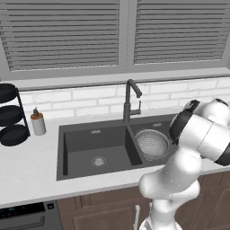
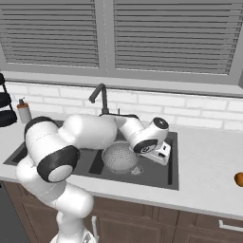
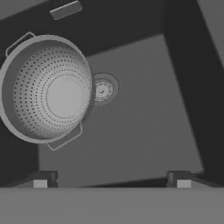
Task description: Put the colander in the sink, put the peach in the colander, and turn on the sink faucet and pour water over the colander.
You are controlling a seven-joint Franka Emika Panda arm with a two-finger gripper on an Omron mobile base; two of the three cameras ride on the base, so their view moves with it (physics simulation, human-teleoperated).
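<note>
The silver-grey perforated colander point(image 1: 152, 143) point(image 2: 119, 157) sits upright in the right basin of the dark double sink point(image 1: 76, 140), toward the basin's left side. In the hand view the colander point(image 3: 46, 89) lies at the left, empty, beside the round drain point(image 3: 103, 89). My gripper point(image 3: 111, 180) hangs open above the bare basin floor to the colander's right, with nothing between its fingertips point(image 3: 41, 180). The hand point(image 2: 160, 153) hovers low over that basin. The peach point(image 2: 239, 179) rests on the counter at the far right edge. The gooseneck sink faucet point(image 1: 130, 101) point(image 2: 99, 97) stands behind the sink; no water shows.
An orange-capped soap bottle point(image 1: 38, 123) point(image 2: 23, 111) stands left of the sink, with black stacked round racks point(image 1: 11, 114) beyond it. A white tiled wall and a shuttered window run behind the counter. The left basin holds only its drain point(image 1: 98, 161).
</note>
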